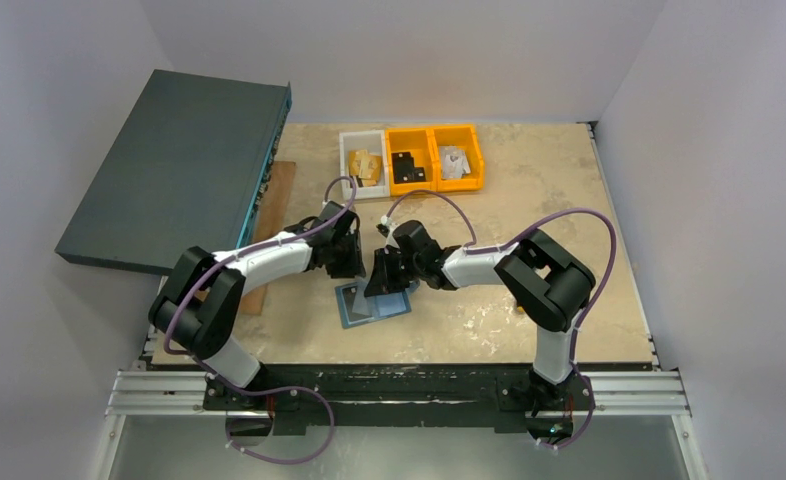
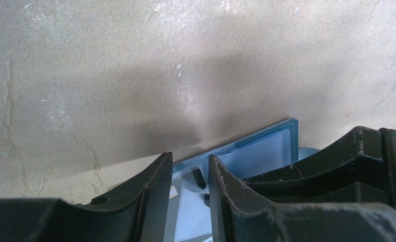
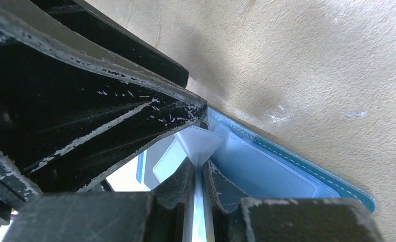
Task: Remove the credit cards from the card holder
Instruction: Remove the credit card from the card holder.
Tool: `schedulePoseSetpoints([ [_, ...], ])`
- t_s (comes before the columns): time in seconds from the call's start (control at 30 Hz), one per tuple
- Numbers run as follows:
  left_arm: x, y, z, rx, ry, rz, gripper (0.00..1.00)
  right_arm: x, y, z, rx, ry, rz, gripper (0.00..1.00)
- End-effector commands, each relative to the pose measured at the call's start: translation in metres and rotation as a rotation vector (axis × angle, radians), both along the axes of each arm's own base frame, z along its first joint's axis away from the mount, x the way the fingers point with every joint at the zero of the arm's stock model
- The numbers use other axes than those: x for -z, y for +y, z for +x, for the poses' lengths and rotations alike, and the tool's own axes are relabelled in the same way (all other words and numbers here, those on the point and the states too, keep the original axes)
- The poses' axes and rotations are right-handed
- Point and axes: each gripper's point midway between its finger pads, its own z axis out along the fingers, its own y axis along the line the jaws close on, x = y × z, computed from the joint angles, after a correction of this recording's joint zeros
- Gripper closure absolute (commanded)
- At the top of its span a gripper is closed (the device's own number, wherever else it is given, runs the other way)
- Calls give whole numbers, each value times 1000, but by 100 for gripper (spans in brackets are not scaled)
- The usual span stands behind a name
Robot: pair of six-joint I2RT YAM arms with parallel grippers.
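The card holder point(image 1: 364, 306) lies open on the counter point(image 1: 529, 200) between both arms. The right pincer point(image 3: 202, 169) is clamped on its pale inner flap point(image 3: 198, 141). The left pincer point(image 2: 190, 162), jaws narrowly apart, hangs just above the pockets. No credit cards can be made out.

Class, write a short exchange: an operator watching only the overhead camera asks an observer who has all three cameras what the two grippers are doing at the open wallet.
Operator: From above I can't make out the jaws. Is the right gripper holding anything?
Observer: Yes. It is shut on a thin pale flap from inside the wallet, and the flap stands up in a peak.
Operator: And the left gripper?
Observer: Its fingers are apart, poised over the wallet's open inside, close beside the right gripper.
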Motion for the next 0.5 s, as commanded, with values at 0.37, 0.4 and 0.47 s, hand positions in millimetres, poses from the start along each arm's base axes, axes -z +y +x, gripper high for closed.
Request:
schedulePoseSetpoints([
  [0.37, -20, -17, -16, 27, 23, -141, 89, 42, -28, -22, -1, 111, -175, 87],
  [0.4, -22, -16, -18, 28, 25, -138, 91, 40, -26, -21, 1, 108, -168, 84],
  [0.47, -26, -15, -18, 28, 25, -133, 97, 30, -22, -18, 2, 95, -145, 78],
])
